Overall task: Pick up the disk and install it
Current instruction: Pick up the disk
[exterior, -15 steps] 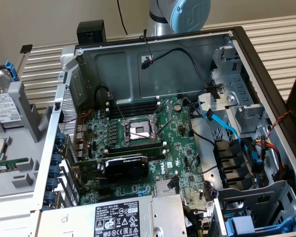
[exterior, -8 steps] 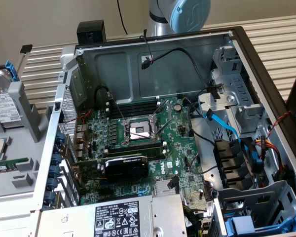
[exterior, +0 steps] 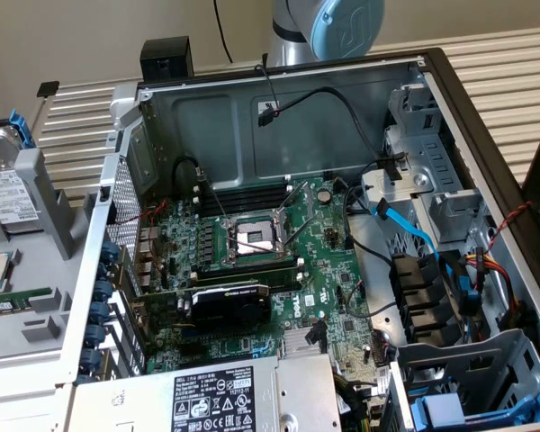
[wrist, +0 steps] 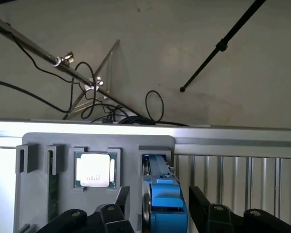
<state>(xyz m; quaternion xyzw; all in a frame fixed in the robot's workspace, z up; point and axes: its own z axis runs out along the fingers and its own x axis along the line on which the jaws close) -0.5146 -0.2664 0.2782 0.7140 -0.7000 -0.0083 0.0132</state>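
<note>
- The disk (wrist: 148,206) stands on edge in a slot of the grey holder (wrist: 97,141), in its blue frame (wrist: 166,201); its lower part is cut off.
- The gripper (wrist: 160,196) is open, with dark fingers (wrist: 200,204) on either side of the disk; whether they touch it is hard to tell.
- A chip (wrist: 94,170) sits in the neighbouring slot.
- In the exterior view the disk (exterior: 4,191) lies at the far left, cut off by the edge, outside the open case (exterior: 279,117).

The arm (exterior: 290,40) is a silver-grey tube — its joint cap (exterior: 326,25) is light blue with a pale logo (exterior: 353,31). The gripper (wrist: 160,196) is black, with round pivot screws (wrist: 76,213) on its linkages.
</note>
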